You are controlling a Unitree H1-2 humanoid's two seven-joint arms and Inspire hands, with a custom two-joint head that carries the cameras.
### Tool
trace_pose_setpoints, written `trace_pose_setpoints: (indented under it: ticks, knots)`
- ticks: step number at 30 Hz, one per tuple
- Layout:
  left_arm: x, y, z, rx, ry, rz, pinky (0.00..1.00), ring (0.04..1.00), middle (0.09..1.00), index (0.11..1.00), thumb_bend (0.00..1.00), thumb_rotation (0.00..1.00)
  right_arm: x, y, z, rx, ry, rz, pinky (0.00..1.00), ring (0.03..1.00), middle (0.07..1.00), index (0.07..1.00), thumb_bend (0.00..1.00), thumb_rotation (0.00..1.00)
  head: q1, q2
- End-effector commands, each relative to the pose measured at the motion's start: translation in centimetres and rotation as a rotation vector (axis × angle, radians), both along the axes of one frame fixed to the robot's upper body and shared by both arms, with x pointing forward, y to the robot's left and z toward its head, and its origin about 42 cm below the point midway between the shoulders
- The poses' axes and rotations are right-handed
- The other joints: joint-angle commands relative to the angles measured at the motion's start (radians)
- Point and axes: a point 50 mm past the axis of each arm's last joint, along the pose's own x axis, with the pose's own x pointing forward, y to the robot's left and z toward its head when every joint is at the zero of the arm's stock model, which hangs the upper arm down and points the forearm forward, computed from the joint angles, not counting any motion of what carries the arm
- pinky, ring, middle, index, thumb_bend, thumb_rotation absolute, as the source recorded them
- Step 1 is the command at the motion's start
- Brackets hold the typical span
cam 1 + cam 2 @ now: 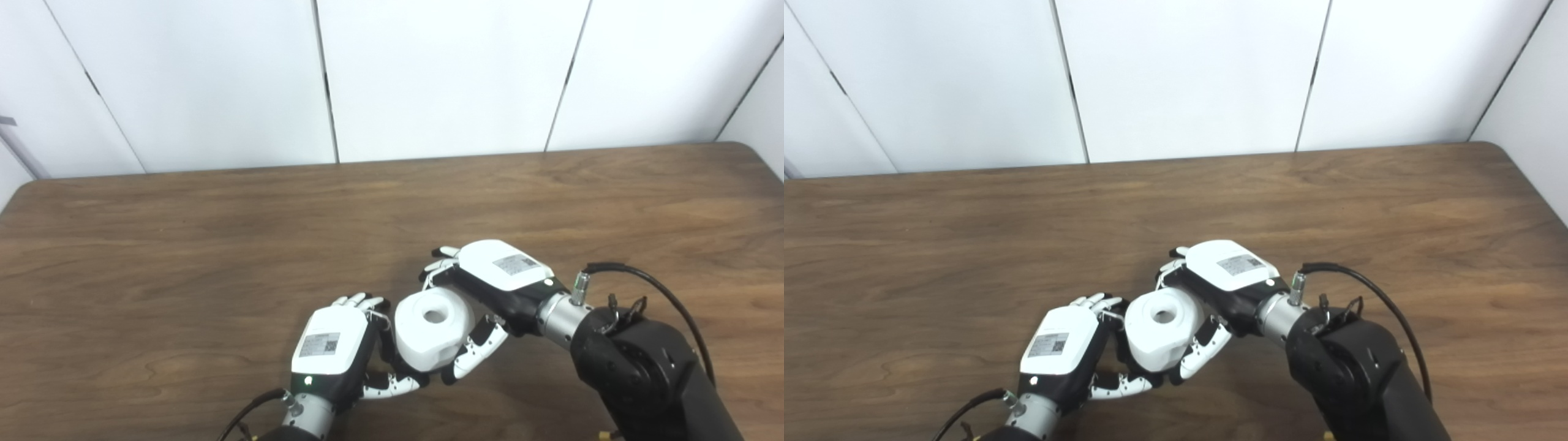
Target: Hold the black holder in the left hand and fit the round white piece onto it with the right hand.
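Looking down at the wooden bench (184,245), you saw both hands meeting near its front edge, slightly right of centre. Between them sat the round white piece (433,329), its central hole facing up. The left hand (334,349) was beside the piece on its left, fingers (392,384) curled under and around its lower side. The right hand (499,278) reached in from the right, thumb against the piece's lower right side and the other fingers (438,269) bent behind it. Both hands appeared to be gripping the piece. You could not see the black holder clearly; dark parts under the piece could not be told apart from the hands
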Motion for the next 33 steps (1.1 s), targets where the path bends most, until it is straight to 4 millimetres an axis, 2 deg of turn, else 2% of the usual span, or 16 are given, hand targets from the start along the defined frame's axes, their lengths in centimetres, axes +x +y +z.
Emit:
trace_pose_setpoints:
  ticks: [1,6,12,24,33]
  knots:
    - [-0.9,0.4,-4.1,0.101,0.198,-0.002,0.89,0.892,0.825,0.492,0.51,0.05,0.1,0.1,2.3,0.020,-0.098,0.016,0.94,0.962,0.840,0.648,1.00,0.37,-0.001,0.001]
    - [-0.8,0.5,-4.4,0.117,0.196,-0.005,0.89,0.892,0.824,0.492,0.51,0.05,0.2,0.1,3.2,0.014,-0.116,0.023,0.92,0.974,0.862,0.694,1.00,0.41,0.001,-0.003]
    - [-0.7,0.5,-4.4,0.120,0.201,-0.005,0.89,0.892,0.824,0.492,0.51,0.05,0.2,0.1,3.6,0.007,-0.117,0.019,0.93,0.994,0.892,0.724,1.00,0.40,0.001,-0.006]
    - [-0.4,0.5,-4.7,0.125,0.213,-0.003,0.89,0.892,0.824,0.492,0.51,0.05,0.7,-0.1,4.0,-0.001,-0.110,0.015,0.93,0.996,0.899,0.735,1.00,0.41,0.000,-0.011]
    - [-0.1,0.7,-4.9,0.133,0.221,-0.005,0.89,0.892,0.826,0.493,0.51,0.05,0.7,-1.0,5.5,0.024,-0.106,0.003,0.97,1.000,0.948,0.789,1.00,0.47,-0.001,-0.018]
